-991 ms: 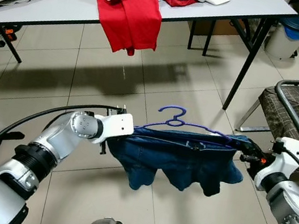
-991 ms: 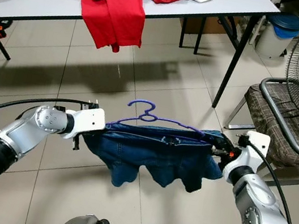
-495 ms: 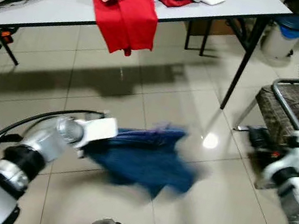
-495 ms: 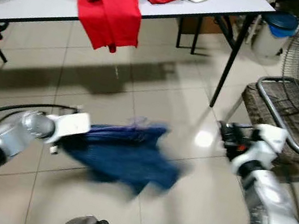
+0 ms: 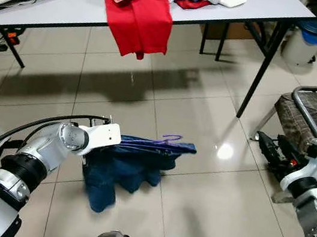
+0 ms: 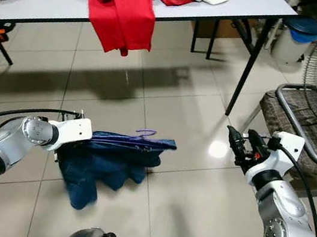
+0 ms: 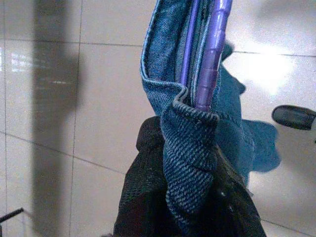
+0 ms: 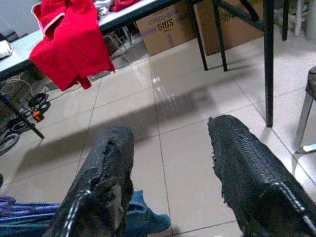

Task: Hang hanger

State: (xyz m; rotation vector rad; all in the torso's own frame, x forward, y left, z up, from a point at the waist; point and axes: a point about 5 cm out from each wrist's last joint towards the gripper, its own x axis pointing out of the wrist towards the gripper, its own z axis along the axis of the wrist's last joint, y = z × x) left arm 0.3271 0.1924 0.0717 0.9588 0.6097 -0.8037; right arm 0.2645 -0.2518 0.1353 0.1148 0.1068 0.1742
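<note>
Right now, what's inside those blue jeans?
A purple hanger is inside the jeans; its hook pokes out on top. The left gripper is shut on one end. Denim covers the rest of the hanger.

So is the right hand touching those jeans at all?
Apart. The right eye view shows bare floor between the right gripper and the jeans; its fingers stand open in the right wrist view.

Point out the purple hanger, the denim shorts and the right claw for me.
purple hanger (image 5: 172, 138): left eye view, on its hook.
denim shorts (image 5: 123, 164): left eye view, on the hanging fabric.
right claw (image 6: 238, 142): right eye view, between its open fingertips.
</note>
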